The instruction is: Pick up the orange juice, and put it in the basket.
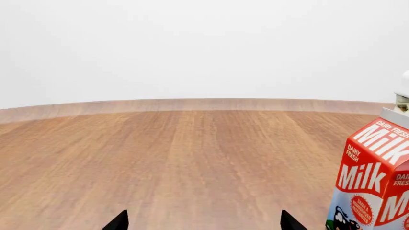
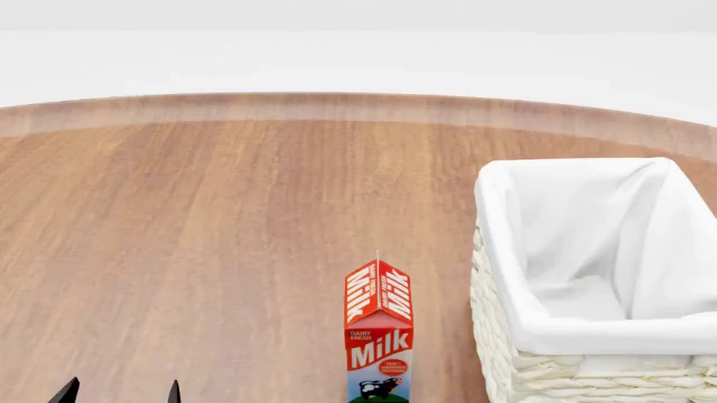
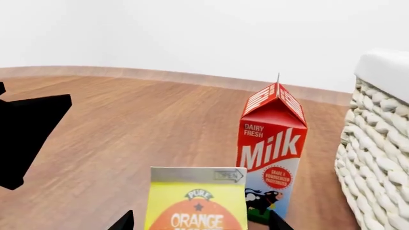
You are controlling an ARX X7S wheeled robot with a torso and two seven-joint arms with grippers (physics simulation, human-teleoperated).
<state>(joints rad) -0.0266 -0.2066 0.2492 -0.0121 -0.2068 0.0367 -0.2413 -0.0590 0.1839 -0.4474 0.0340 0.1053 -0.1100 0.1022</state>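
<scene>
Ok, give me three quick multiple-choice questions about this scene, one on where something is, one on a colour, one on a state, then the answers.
1. In the head view, the milk carton stands where, relative to the basket?
A. inside it
B. on the table to its left
C. behind it

2. What colour is the basket's cloth lining?
A. white
B. red
C. green

3. In the right wrist view, how is the orange juice standing?
A. lying on its side
B. crushed flat
C. upright between the right end effector fingertips

Answers: 1 B, the carton rests on bare wood beside the wicker wall. 2 A, the folded cloth is plain white. 3 C, its printed front faces the camera upright, a dark fingertip either side.
</scene>
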